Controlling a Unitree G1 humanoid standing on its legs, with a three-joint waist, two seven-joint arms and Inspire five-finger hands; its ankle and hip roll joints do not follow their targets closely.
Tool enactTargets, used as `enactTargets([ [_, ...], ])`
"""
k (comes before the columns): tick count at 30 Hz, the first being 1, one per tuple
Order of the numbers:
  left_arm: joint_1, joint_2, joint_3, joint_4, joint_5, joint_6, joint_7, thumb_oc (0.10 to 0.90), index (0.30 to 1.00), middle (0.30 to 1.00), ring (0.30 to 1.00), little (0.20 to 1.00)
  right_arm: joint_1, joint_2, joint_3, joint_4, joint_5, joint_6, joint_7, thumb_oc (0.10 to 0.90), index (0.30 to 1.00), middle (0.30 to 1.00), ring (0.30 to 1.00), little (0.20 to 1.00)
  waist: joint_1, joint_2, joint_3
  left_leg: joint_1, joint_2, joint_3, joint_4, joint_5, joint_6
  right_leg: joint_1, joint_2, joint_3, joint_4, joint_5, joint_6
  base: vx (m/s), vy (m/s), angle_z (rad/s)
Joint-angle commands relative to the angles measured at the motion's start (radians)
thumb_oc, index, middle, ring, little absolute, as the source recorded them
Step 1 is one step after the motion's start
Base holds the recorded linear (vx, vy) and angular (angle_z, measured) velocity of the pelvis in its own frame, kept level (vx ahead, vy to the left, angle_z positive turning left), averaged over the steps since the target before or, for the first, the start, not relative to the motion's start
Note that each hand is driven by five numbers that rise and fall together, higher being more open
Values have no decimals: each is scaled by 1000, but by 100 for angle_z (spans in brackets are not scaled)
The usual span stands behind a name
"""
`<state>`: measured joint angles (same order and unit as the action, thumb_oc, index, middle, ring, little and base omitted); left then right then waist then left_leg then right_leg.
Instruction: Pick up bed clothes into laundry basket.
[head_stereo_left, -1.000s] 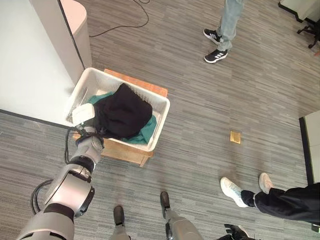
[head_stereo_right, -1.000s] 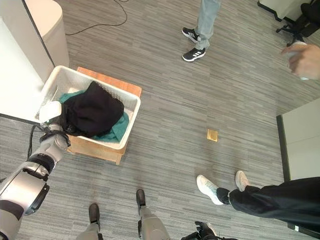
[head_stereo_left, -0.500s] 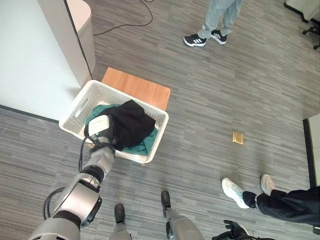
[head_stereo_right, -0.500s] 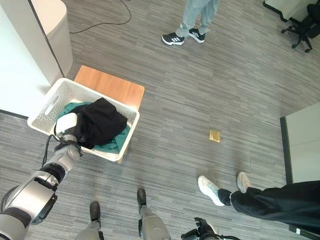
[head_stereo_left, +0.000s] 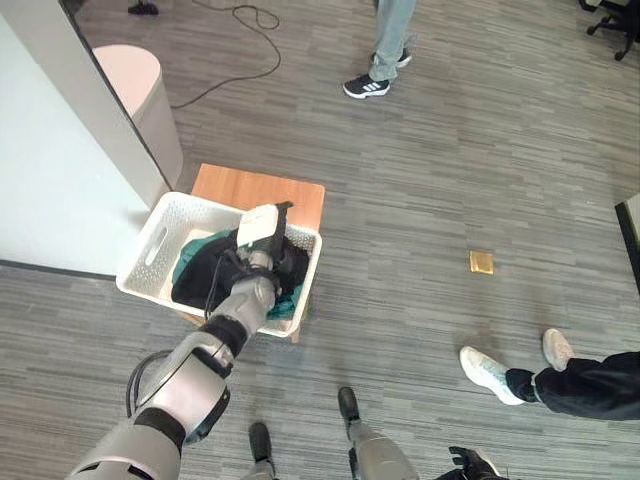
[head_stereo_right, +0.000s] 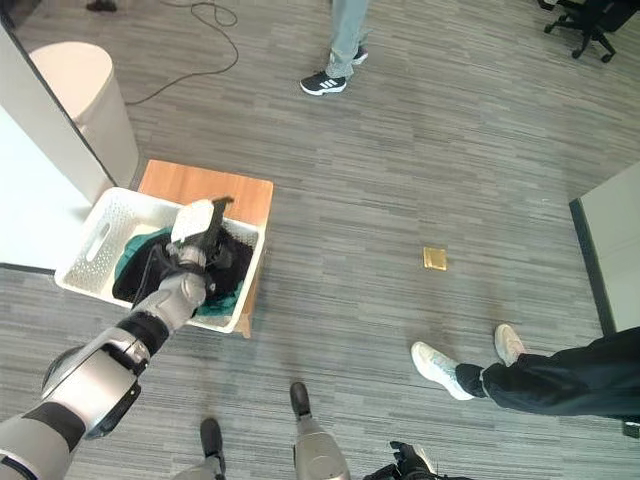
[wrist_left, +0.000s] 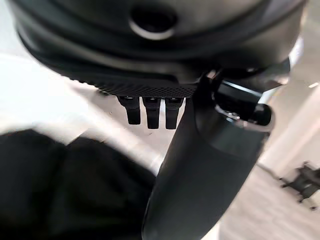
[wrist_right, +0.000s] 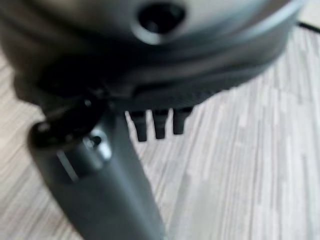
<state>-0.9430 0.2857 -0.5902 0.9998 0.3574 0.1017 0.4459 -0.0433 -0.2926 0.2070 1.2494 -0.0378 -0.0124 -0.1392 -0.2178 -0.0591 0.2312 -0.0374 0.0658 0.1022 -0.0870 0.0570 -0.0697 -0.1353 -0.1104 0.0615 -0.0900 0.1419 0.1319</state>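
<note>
The landmark is the white laundry basket (head_stereo_left: 152, 262), which sits on a low wooden stand (head_stereo_left: 262, 187) beside the pale wall; inside it lies a dark heap of black clothes (head_stereo_left: 205, 280) over a green garment (head_stereo_left: 188, 265) that shows at the side nearest the wall; so the task's things appear to be in the basket already.

The left hand (head_stereo_left: 258, 228) hovers over the basket's rim on the side away from the wall, just above the black heap; in the left wrist view its fingers (wrist_left: 148, 111) reach out straight and its thumb (wrist_left: 200, 165) stands apart, nothing pinched between them; the black cloth shows below and beyond them, probably not touching, though the close view makes that hard to judge.

The right hand (wrist_right: 100, 165) hangs over bare floor, well apart from the basket; its fingers are likewise straight and it holds nothing.

To do this step well, I would say the left hand should lift clear straight upward from the basket, fingers kept loose, so no fold of cloth catches and trails over the rim; a corner of the black cloth lies close to that rim and could snag; if any hangs over, it should be pushed inward with flat fingers.

A person's legs (head_stereo_left: 388, 45) stand on the floor far beyond the basket; another person's shoes (head_stereo_left: 490, 368) lie well apart from it on the opposite side.
</note>
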Motion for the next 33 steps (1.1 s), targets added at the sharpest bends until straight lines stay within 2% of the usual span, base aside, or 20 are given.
enactTargets([
  [1,-320,36,1,8,52,-56,76,800,900,900,900,900,55,-83,31,35,1,4,-25,800,900,900,900,900,-9,-17,-60,-33,17,-16,0,-22,-15,40,-58,13,18,-32,94,44,13,0],
  [5,-404,83,-13,30,73,-43,66,800,900,900,900,900,51,-79,39,36,9,4,-9,800,900,900,900,900,-13,2,-75,-23,15,-13,0,-24,-13,48,-60,13,17,-30,96,34,9,-2],
  [12,-467,122,-22,39,78,-33,56,800,900,900,900,900,61,-68,47,38,12,0,16,800,900,900,900,900,3,11,-96,-13,11,-27,0,-23,-12,68,-63,2,17,-37,97,23,0,-1],
  [15,-488,162,-4,-20,30,-44,61,800,900,900,900,900,64,-67,46,27,15,-1,24,800,900,900,900,900,18,14,-105,-9,8,-38,0,-22,-13,82,-67,-7,18,-41,99,20,-13,3],
  [17,-471,221,34,-140,-49,-65,60,800,900,900,900,900,65,-71,33,12,14,5,22,800,900,900,900,900,38,18,-112,-5,6,-49,0,-20,-14,94,-69,-18,20,-44,100,33,-32,3],
  [21,-433,341,82,-323,-74,-77,70,800,900,900,900,900,52,-71,37,-45,7,7,45,800,900,900,900,900,87,29,-122,0,2,-79,0,-15,-18,120,-75,-42,26,-56,99,21,-39,18],
  [24,-417,445,111,-416,-54,-71,85,800,900,900,900,900,35,-72,56,-94,-3,10,64,800,900,900,900,900,143,37,-130,-6,-3,-122,0,-2,-23,141,-80,-78,35,-73,93,-7,-71,32],
  [25,-412,472,119,-433,-45,-64,87,800,900,900,900,900,29,-74,60,-103,-5,13,67,800,900,900,900,900,160,41,-132,-10,-5,-138,0,4,-27,152,-82,-95,38,-81,91,-48,-52,58],
  [26,-411,474,121,-435,-44,-63,86,800,900,900,900,900,27,-74,61,-103,-5,13,68,800,900,900,900,900,156,42,-128,-16,-6,-142,0,19,-27,146,-82,-98,42,-72,90,-12,-51,65],
  [28,-412,547,133,-443,-30,-45,92,800,900,900,900,900,16,-73,70,-120,-7,19,74,800,900,900,900,900,198,50,-136,-20,-11,-189,0,18,-37,180,-83,-149,41,-100,83,16,-77,59],
  [32,-387,640,169,-425,-12,-10,102,800,900,900,900,900,10,-58,84,-129,-7,25,85,800,900,900,900,900,263,59,-146,-30,-20,-257,0,40,-54,236,-82,-230,33,-123,73,0,-79,72],
  [33,-385,641,171,-427,-12,-10,102,800,900,900,900,900,10,-59,84,-128,-7,25,85,800,900,900,900,900,259,60,-146,-29,-20,-260,0,40,-55,239,-81,-234,32,-124,72,2,-79,75],
])
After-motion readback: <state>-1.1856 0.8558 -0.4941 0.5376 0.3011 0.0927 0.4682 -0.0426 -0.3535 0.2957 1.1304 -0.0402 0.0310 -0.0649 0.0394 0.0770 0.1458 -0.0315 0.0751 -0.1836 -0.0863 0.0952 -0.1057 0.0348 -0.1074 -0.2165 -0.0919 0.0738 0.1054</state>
